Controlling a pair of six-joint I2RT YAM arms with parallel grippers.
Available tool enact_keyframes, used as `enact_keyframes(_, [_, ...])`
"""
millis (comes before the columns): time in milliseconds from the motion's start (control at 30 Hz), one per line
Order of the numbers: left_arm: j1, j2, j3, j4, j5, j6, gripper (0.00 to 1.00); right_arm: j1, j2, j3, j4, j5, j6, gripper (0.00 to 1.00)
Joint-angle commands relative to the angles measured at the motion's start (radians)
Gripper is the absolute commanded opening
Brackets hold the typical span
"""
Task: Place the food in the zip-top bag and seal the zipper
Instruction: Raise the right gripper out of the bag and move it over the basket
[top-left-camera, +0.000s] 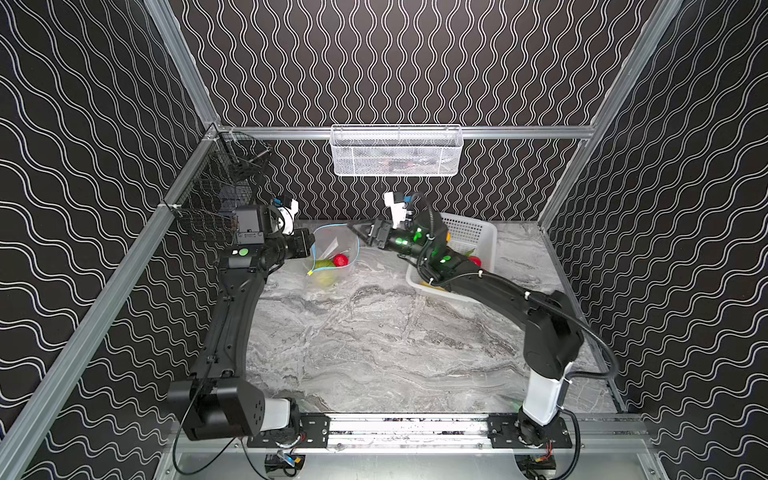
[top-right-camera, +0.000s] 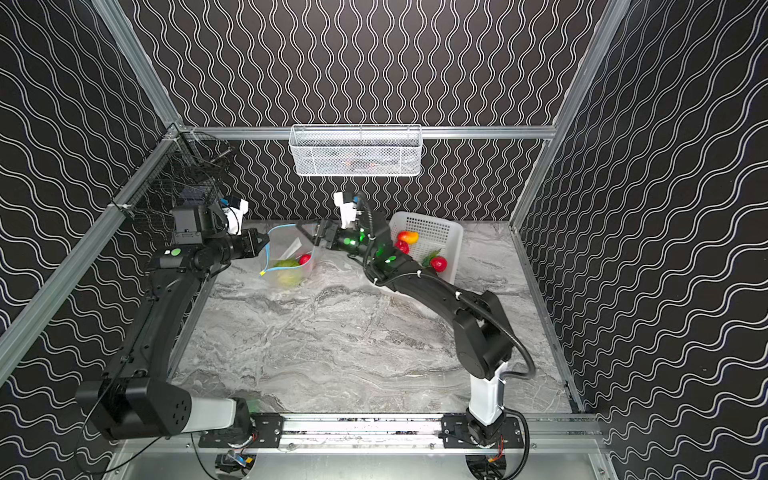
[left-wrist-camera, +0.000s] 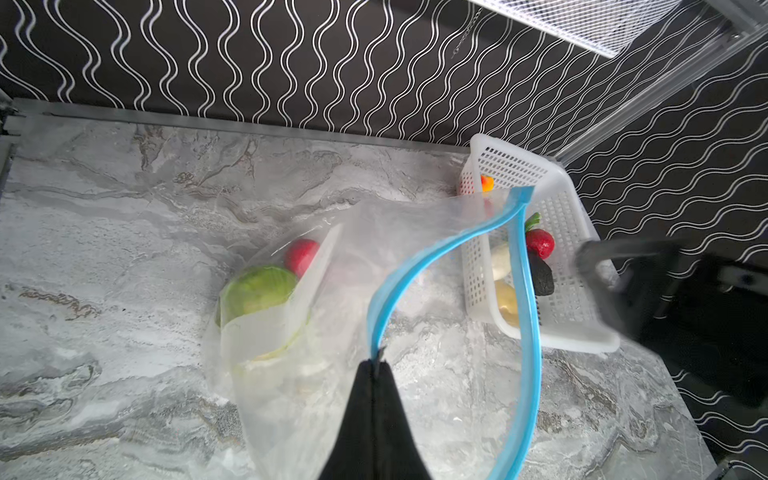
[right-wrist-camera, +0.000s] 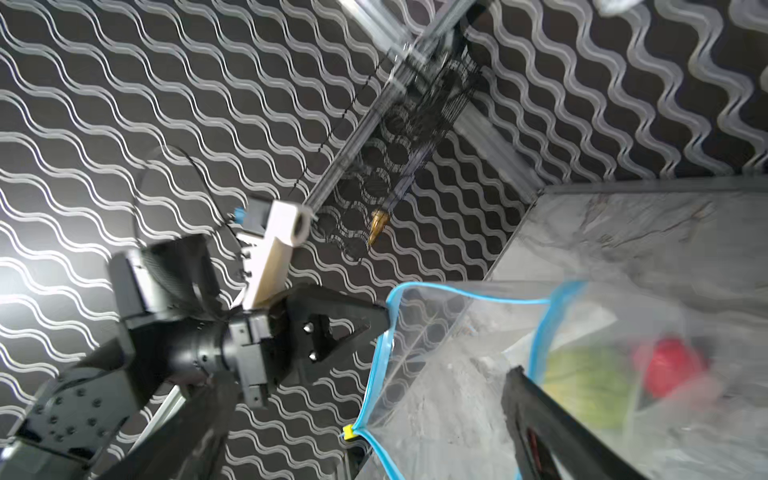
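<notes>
Mid-loading: pinching the rim of the zip-top bag (left-wrist-camera: 415, 232) in the left gripper (left-wrist-camera: 376, 370), hovering the released, empty right gripper (top-left-camera: 358, 235) at its mouth; next, probably fetching more food (top-right-camera: 408, 237) from the basket (top-right-camera: 440, 227)

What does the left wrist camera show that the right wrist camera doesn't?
Left wrist only: the white perforated plastic basket holding a leafy-topped red fruit and a dark avocado-like piece. Right wrist only: the yellow slider tab and a black wire basket on the wall. Both: the left tool shut on the rim of the clear plastic zip-top bag, its light-blue zipper strip open, a green cabbage and round red fruit inside.
</notes>
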Motion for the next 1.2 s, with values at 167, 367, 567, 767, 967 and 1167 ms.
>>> enact_keyframes(167, [-0.007,0.027,0.053,-0.029,-0.035,0.010,0.00,-0.091,-0.102,-0.050,-0.149,0.066,-0.100,0.99])
enact_keyframes(367, [-0.015,0.024,0.053,-0.028,-0.114,0.068,0.00,-0.130,-0.109,-0.035,-0.319,0.119,-0.208,0.99])
enact_keyframes(567, [-0.023,0.022,0.084,0.001,-0.094,0.081,0.00,-0.176,-0.072,0.046,-0.507,0.180,-0.248,0.99])
enact_keyframes(767, [-0.025,0.036,0.095,0.021,-0.108,0.040,0.00,-0.210,-0.047,0.098,-0.629,0.286,-0.267,0.99])
enact_keyframes(967, [-0.025,0.024,0.076,0.039,-0.151,0.029,0.00,-0.220,0.023,0.220,-0.804,0.398,-0.328,0.99])
enact_keyframes(1167, [-0.025,0.008,0.059,0.053,-0.137,0.013,0.00,-0.260,0.138,0.366,-0.931,0.430,-0.326,0.99])
